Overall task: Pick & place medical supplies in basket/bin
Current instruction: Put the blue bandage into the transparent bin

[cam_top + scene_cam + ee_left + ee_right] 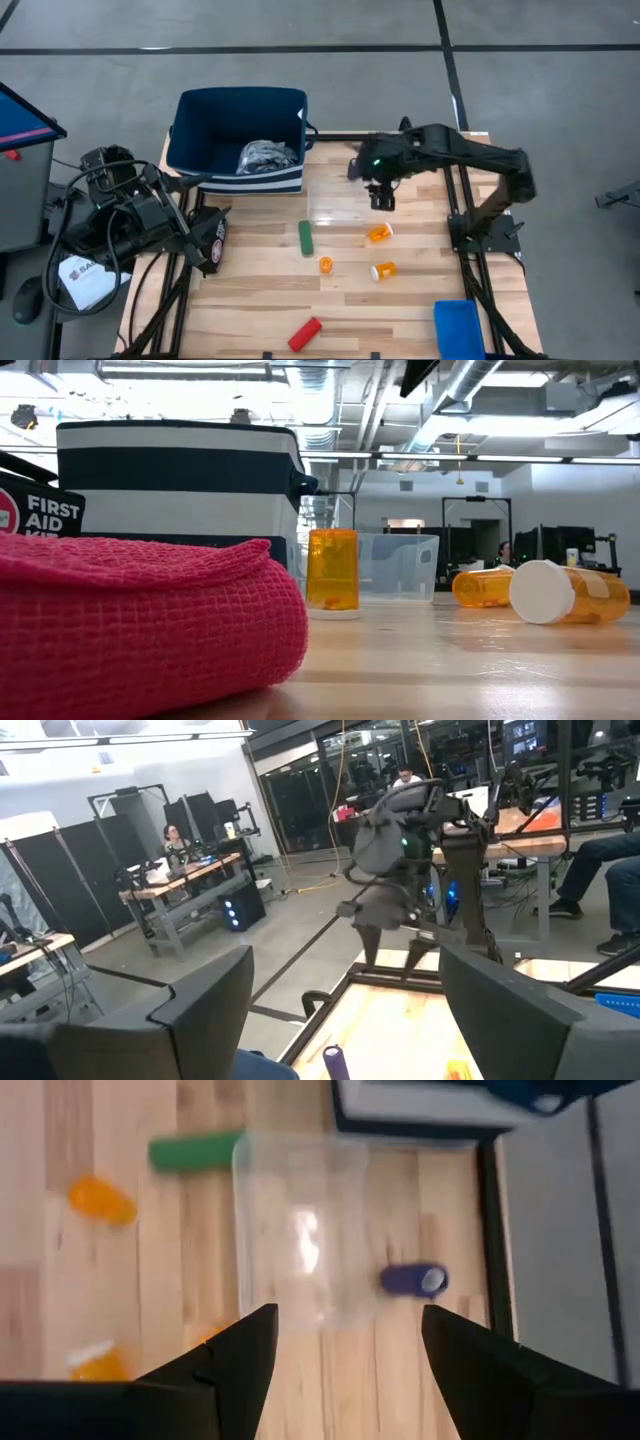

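Orange pill bottles point(379, 233), white-capped, toppled on wood; right gripper point(381, 197) jaws wide, empty.

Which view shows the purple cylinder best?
The right wrist view: the purple cylinder stands unobstructed on the wood beside the clear tray, ahead of the open right gripper. The left wrist view catches only a small part. I cannot find it in the low view.

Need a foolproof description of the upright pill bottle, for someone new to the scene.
Start at the navy basket at the table's far edge, then move toward the table's middle past the green cylinder. The upright pill bottle stands just beyond; the other two orange bottles lie on their sides.
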